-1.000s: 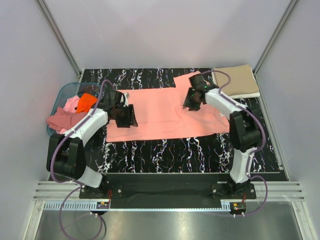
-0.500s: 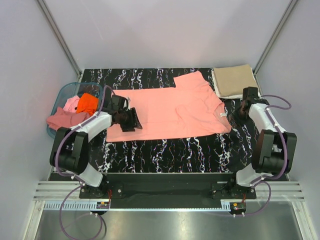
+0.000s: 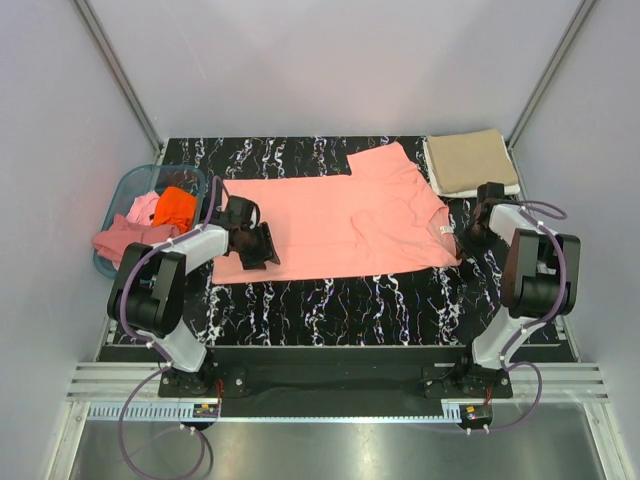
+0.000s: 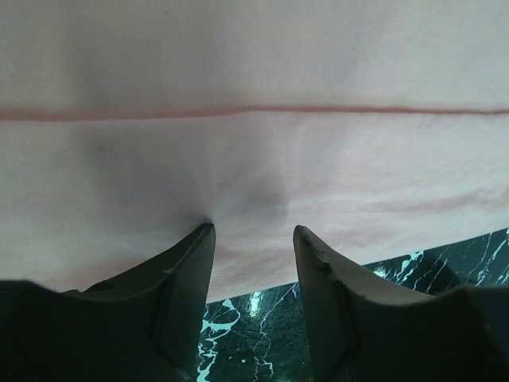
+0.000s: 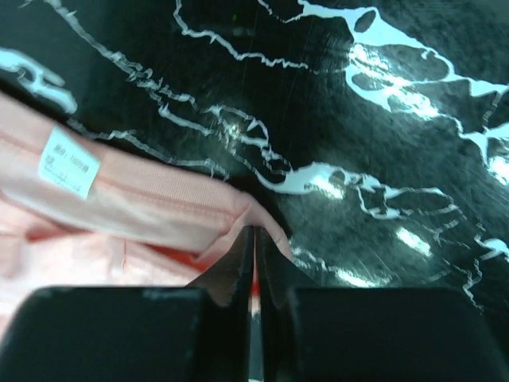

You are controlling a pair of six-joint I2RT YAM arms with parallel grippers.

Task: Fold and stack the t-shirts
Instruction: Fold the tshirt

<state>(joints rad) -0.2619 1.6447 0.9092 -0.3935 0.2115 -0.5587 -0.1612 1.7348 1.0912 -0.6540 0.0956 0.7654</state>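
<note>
A salmon-pink t-shirt (image 3: 340,220) lies spread flat across the middle of the black marbled table (image 3: 340,295). My left gripper (image 3: 260,245) is open, with its tips resting on the shirt's left near edge. In the left wrist view (image 4: 253,235) pink fabric (image 4: 254,79) fills the frame beyond the spread fingers. My right gripper (image 3: 466,238) is at the shirt's right edge. In the right wrist view (image 5: 253,239) it is shut on the collar fabric (image 5: 143,199), next to a white label (image 5: 70,163). A folded tan t-shirt (image 3: 470,160) lies at the back right.
A translucent teal basket (image 3: 115,195) stands at the left and holds an orange tee (image 3: 175,203), a light pink tee (image 3: 145,208) and a dusty rose tee (image 3: 120,240) that hangs over its near rim. Grey walls enclose the table on three sides.
My right arm has swung from over the shirt's upper middle out to the right, then come in onto the collar edge. My left gripper has shifted slightly at the shirt's left edge.
</note>
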